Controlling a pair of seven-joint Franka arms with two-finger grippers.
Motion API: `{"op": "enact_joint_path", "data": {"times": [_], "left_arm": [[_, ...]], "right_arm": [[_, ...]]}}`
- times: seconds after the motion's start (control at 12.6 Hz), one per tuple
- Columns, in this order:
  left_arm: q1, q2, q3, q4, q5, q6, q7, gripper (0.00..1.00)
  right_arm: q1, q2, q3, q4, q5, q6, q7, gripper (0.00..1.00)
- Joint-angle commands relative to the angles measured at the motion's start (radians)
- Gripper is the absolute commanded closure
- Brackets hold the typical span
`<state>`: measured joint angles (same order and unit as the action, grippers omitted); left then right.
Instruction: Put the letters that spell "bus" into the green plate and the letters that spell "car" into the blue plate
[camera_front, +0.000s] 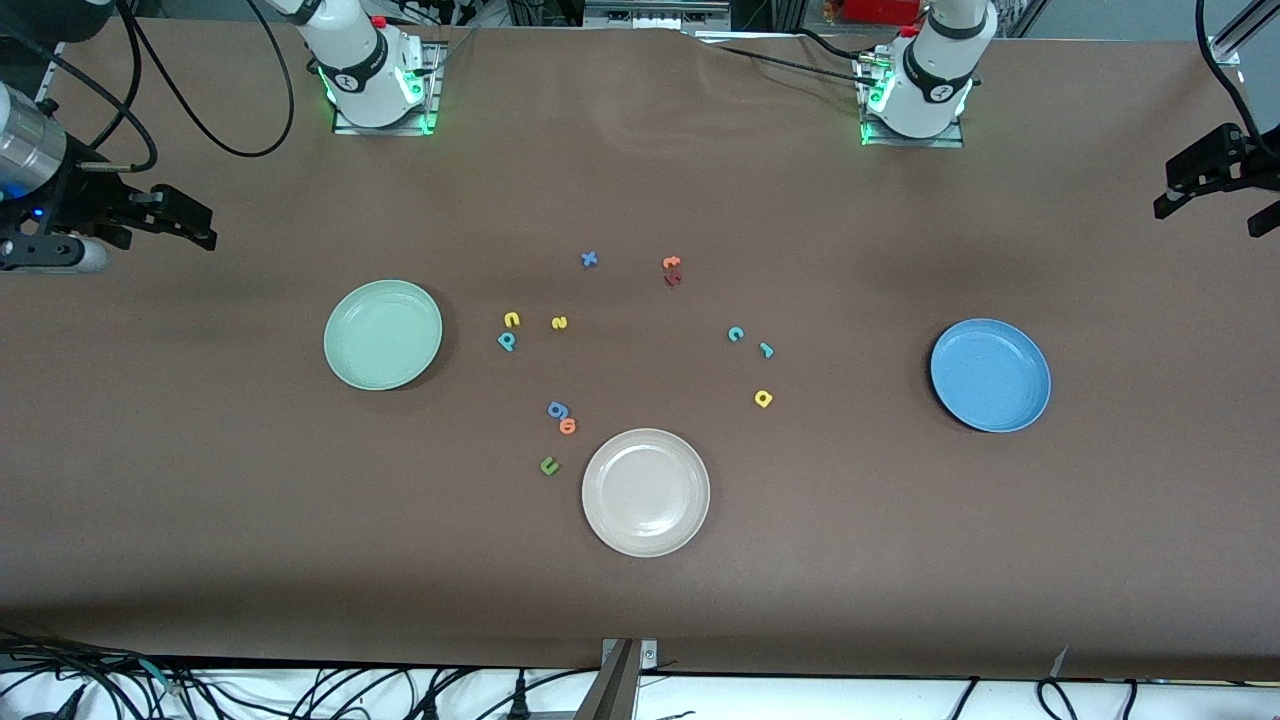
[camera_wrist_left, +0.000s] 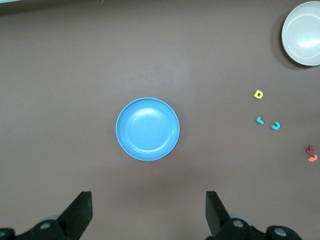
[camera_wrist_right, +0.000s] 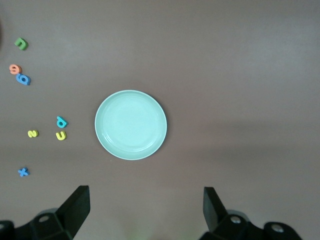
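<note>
- Overhead, the left arm waits and the right arm moves, both raised high at the two ends of the brown table (camera_front: 900, 560); each wrist camera looks straight down past its own spread fingers.
- Left gripper (camera_wrist_left: 149, 220) hangs above the tabletop at the left arm's end, over a spot near the blue plate (camera_front: 990, 375); its jaws stand wide apart and hold nothing.
- Right gripper (camera_wrist_right: 146, 216) hangs likewise near the green plate (camera_front: 383, 334) at the right arm's end, jaws wide apart and holding nothing.
- Both coloured plates sit alone, with bare cloth all around their rims.
- Beige-white plate (camera_front: 646, 492) lies nearest the front camera, between the two.
- Letters for "bus" lie beside the green plate, toward the middle: yellow u (camera_front: 511, 319) just beside teal b (camera_front: 507, 341), orange s farther off.
- Letters for "car" lie toward the blue plate, well apart from it: teal c (camera_front: 735, 334), teal r (camera_front: 766, 349), yellow a (camera_front: 763, 399) nearer the camera.
- Spare letters: yellow m, blue g (camera_front: 558, 409) touching the orange s (camera_front: 568, 426), dark green u (camera_front: 549, 465) just beside the beige plate, blue x (camera_front: 589, 259), and orange t (camera_front: 671, 263) against a dark red letter (camera_front: 673, 279).
</note>
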<state>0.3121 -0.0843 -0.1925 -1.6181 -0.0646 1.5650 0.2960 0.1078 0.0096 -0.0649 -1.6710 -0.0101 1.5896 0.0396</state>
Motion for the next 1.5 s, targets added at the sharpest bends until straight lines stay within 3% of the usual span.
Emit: {"op": "enact_joint_path", "data": {"times": [0.0, 0.16, 0.4, 0.63, 0.95, 1.27, 1.43], "left_arm": [[0.002, 0.008, -0.005, 0.024, -0.004, -0.007, 0.014, 0.0], [0.001, 0.008, -0.025, 0.024, -0.004, -0.008, 0.006, 0.0], [0.002, 0.008, -0.025, 0.026, -0.004, -0.008, 0.006, 0.0], [0.005, 0.008, -0.021, 0.024, -0.004, -0.011, 0.006, 0.0], [0.005, 0.008, -0.021, 0.026, -0.006, -0.011, 0.006, 0.0], [0.005, 0.011, -0.021, 0.024, -0.006, -0.014, 0.006, 0.0], [0.002, 0.044, -0.022, 0.015, -0.008, -0.014, 0.006, 0.0]], "right_arm": [[0.033, 0.041, 0.008, -0.001, -0.001, -0.013, 0.011, 0.0], [0.09, 0.091, 0.01, -0.012, 0.005, -0.052, 0.014, 0.0], [0.182, 0.197, 0.01, -0.021, 0.024, 0.028, 0.087, 0.0], [0.245, 0.201, 0.02, -0.203, 0.025, 0.272, 0.276, 0.0], [0.283, 0.222, 0.125, -0.375, 0.019, 0.542, 0.58, 0.0], [0.351, 0.374, 0.129, -0.417, 0.019, 0.835, 0.747, 0.01], [0.354, 0.403, 0.129, -0.446, 0.019, 0.915, 0.75, 0.1]]}}
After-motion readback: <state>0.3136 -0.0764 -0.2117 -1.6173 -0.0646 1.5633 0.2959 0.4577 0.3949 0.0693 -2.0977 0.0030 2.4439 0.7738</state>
